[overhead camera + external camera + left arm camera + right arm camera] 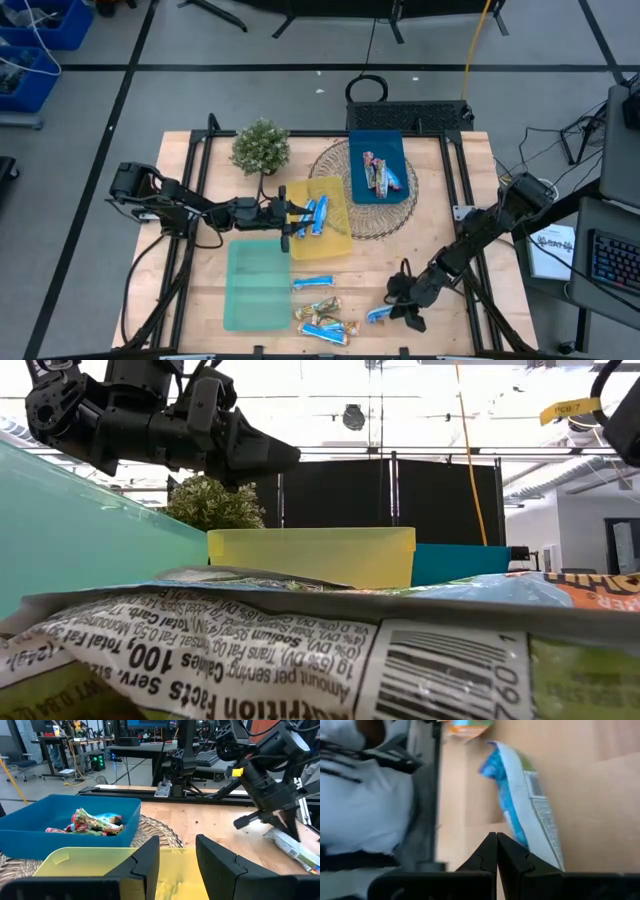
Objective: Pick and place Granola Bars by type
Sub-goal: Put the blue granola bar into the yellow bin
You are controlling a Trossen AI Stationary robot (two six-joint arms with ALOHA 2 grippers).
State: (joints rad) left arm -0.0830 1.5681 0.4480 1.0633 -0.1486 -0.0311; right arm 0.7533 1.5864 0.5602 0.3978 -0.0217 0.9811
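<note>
Fingers of the left gripper (177, 865) parted over the yellow tray (322, 230); right gripper (496, 851) closed on a snack; wrapper (300, 650) reads "Nutrition Facts".

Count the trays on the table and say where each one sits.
3. The blue tray sits on the woven mat at the far side; the yellow tray is mid-table under the left gripper; the green tray lies empty at the near left. None seems hidden.

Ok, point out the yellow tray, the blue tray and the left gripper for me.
yellow tray (338, 228), high view, on its bare right part.
blue tray (398, 147), high view, on its bare upper right part.
left gripper (291, 218), high view, midway between its fingertips.
</note>
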